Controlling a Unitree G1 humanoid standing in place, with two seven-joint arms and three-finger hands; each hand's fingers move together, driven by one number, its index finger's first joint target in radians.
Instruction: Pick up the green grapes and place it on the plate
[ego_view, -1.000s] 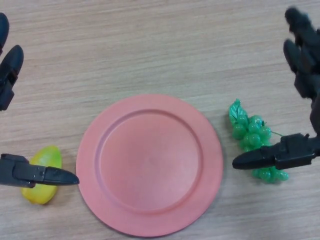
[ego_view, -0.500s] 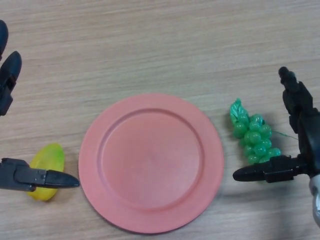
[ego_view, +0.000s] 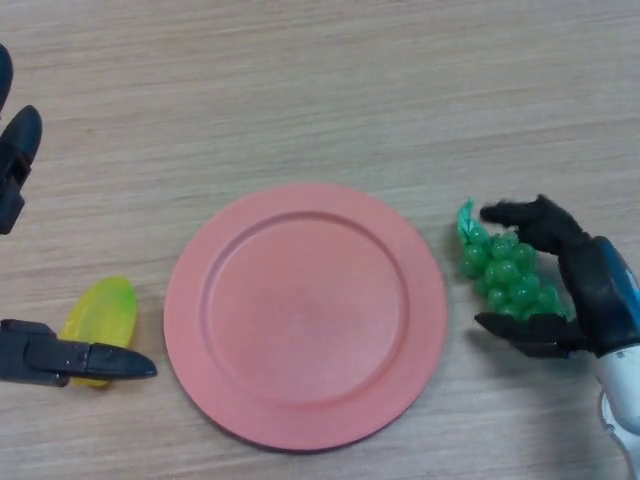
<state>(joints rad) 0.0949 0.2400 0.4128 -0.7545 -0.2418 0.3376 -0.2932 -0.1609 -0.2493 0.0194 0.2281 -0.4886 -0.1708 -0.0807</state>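
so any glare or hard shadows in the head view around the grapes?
Head view: lighting is even and soft. The green grapes show small glossy highlights; the pink plate has only a faint sheen, no washout. Shadows under the right hand and left hand are weak and diffuse, so nothing is hidden.

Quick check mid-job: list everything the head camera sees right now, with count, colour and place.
plate: one, pink, centre of the table, nothing on it.
grapes: one bunch, green, on the table just right of the plate, between the thumb and fingers of the right hand.
yellow fruit: one, yellow-green, on the table left of the plate.
table: one, light wood grain, under everything.
left hand: black, at the left edge, open, one finger lying across the yellow fruit in view.
right hand: black, at the right edge, curled round the grapes.
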